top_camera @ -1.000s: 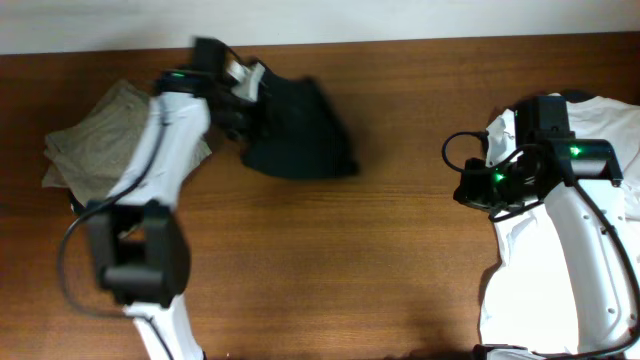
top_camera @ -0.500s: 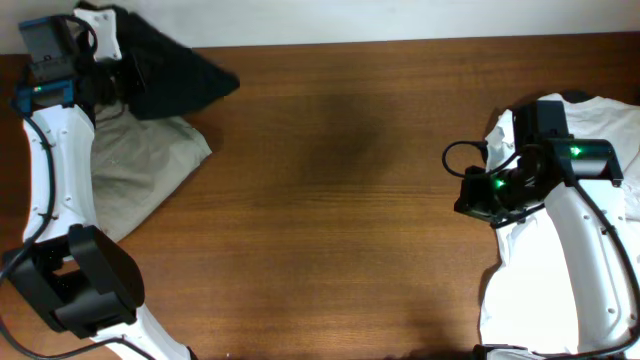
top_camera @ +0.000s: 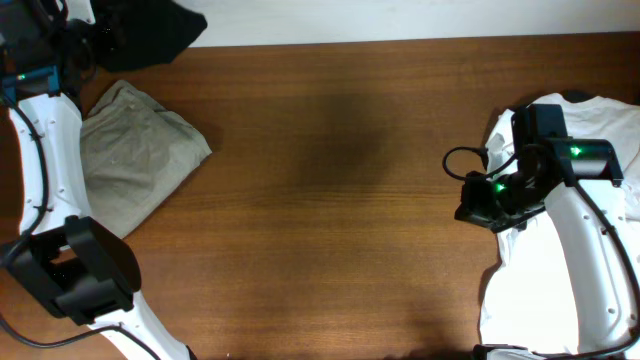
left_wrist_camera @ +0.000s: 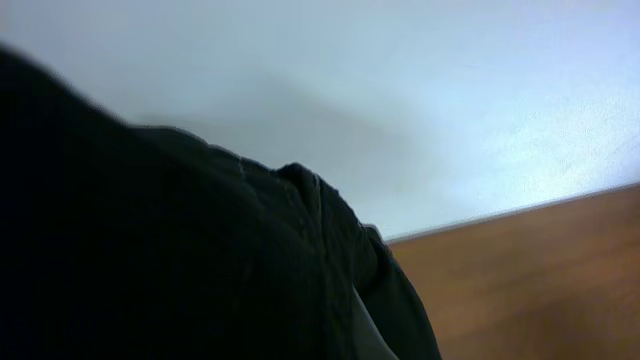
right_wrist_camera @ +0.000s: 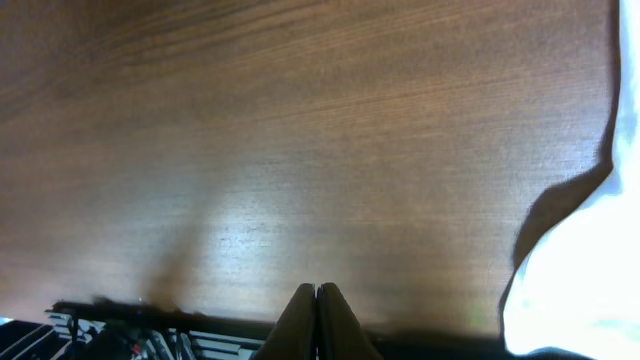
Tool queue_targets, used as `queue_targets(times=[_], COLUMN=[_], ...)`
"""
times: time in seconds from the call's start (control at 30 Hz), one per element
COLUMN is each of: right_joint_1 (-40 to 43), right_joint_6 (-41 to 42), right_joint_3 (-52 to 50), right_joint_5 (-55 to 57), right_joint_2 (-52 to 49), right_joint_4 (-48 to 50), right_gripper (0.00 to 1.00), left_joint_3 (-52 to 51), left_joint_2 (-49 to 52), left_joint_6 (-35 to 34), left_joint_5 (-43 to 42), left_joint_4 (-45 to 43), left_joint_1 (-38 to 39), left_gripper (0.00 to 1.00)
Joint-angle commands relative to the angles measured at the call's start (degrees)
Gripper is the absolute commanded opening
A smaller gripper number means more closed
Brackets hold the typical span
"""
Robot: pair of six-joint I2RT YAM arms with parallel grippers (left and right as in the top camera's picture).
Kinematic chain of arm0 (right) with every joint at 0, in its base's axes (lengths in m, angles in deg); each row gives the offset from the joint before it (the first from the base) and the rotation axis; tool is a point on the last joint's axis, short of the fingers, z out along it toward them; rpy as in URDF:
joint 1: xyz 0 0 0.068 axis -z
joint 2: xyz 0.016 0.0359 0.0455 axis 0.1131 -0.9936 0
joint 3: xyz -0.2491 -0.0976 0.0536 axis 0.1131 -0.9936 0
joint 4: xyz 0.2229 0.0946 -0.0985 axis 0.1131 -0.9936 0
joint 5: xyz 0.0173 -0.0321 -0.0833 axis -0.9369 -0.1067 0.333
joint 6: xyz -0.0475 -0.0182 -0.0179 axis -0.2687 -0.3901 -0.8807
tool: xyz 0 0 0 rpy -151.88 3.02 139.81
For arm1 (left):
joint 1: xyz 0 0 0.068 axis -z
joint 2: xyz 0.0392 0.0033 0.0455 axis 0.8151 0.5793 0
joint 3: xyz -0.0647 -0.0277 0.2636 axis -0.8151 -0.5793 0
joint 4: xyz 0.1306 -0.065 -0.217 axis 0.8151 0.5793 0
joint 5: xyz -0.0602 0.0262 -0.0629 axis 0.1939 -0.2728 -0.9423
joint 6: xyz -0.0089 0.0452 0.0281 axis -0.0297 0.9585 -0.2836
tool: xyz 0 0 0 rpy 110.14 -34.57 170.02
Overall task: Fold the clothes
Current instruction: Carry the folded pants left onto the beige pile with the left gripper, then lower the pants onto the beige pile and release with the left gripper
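L claw point(top_camera: 72, 42) clamped on black shorts point(top_camera: 150, 30) at desk's point(top_camera: 330, 200) far-left corner, fabric partly past back edge. Khaki garment point(top_camera: 135, 165) lies rumpled just beside. R claw point(right_wrist_camera: 317, 320) pressed together, holding nothing, over wood beside white shirt point(right_wrist_camera: 580, 270).

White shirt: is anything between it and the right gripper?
Nothing visible. The right gripper, shut, is just beside the white shirt, with only bare table between them.

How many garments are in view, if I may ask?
3: black one at far-left corner, khaki one beside it, white shirt at right; others may be hidden.
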Motion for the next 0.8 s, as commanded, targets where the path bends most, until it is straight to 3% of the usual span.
queue_targets(times=[0.0,0.1,0.3,0.33,0.4,0.43,0.5,0.57,0.6,0.63,0.67,0.77], right_joint_1=[-0.04,-0.02,-0.02,-0.02,-0.02,-0.02,-0.02,-0.02,-0.02,-0.02,-0.02,-0.02], right_joint_6=[0.92,0.92,0.9,0.9,0.87,0.87,0.85,0.85,0.83,0.83,0.81,0.66], right_joint_3=[0.74,0.74,0.74,0.74,0.74,0.74,0.74,0.74,0.74,0.74,0.74,0.74], right_joint_5=[0.07,0.07,0.07,0.07,0.07,0.07,0.07,0.09,0.09,0.09,0.11,0.11], right_joint_2=[0.39,0.39,0.39,0.39,0.39,0.39,0.39,0.39,0.39,0.39,0.39,0.39], right_joint_4=[-0.63,-0.74,-0.74,-0.74,-0.72,-0.74,-0.76,-0.59,-0.57,-0.57,-0.48,-0.13], right_gripper=[0.06,0.05,0.06,0.06,0.06,0.06,0.06,0.06,0.06,0.06,0.06,0.07], left_joint_3=[1.62,1.62,1.92,2.19,2.62,2.62,2.62,2.62,2.62,2.6,2.6,3.3], left_joint_2=[2.99,8.07,8.41,8.17,7.26,6.69,6.23,6.14,6.14,6.14,6.14,-0.42], left_joint_6=[9.49,14.14,10.32,5.95,4.22,0.61,-3.15,0.09,-2.21,-4.39,-6.03,-6.19], left_joint_5=[6.03,10.88,15.67,14.82,0.15,-2.67,-2.45,-1.03,6.43,12.0,15.23,12.85], left_joint_4=[6.21,17.07,35.5,37.27,39.87,39.87,40.09,39.82,40.83,42.95,44.44,48.15], left_joint_1=[-0.39,-0.57,-3.76,-5.18,-8.13,-9.46,-12.02,-12.79,-12.79,-12.79,-12.81,-12.57], left_gripper=[0.0,0.0,0.09,0.09,0.09,0.09,0.09,0.09,0.11,0.3,0.38,0.42])
